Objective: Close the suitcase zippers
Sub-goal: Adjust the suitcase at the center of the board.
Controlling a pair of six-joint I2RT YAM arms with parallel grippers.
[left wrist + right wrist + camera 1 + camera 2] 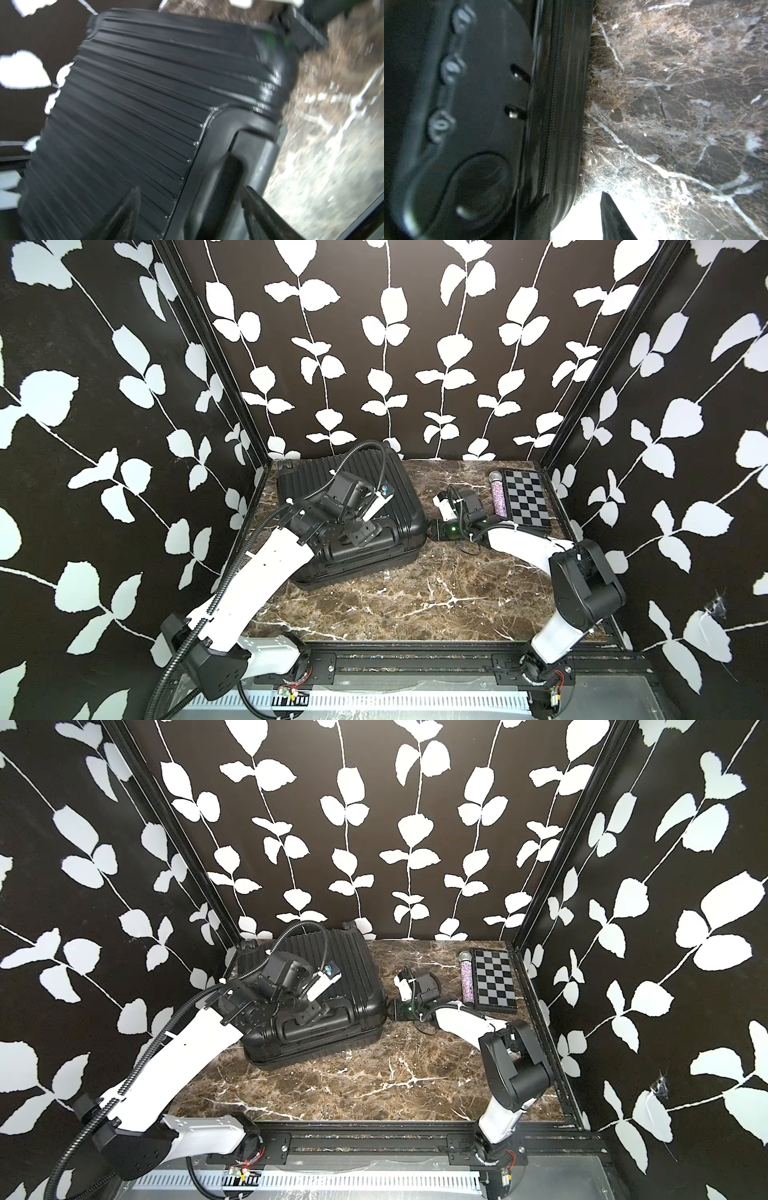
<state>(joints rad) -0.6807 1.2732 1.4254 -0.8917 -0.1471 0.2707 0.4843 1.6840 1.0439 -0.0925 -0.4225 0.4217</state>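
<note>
Two grippers are working at the suitcase [399, 506], which is lying flat on the marble table [415, 597]. The left gripper [191, 189] is hovering with its fingers spread apart, the recessed handle [220, 176] lying just ahead of the gap. The right gripper [433, 529] is sitting against the case's side, the zippers [550, 116] running just beside it (whether it is clamping anything, I cannot tell).

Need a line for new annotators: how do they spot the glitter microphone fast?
Go to the far right corner of the marble table, where a flat black-and-white checkered board lies. The microphone lies alongside the board's edge that faces the suitcase. It is the only slim stick there: pink-purple glitter body, silver mesh head.
</note>
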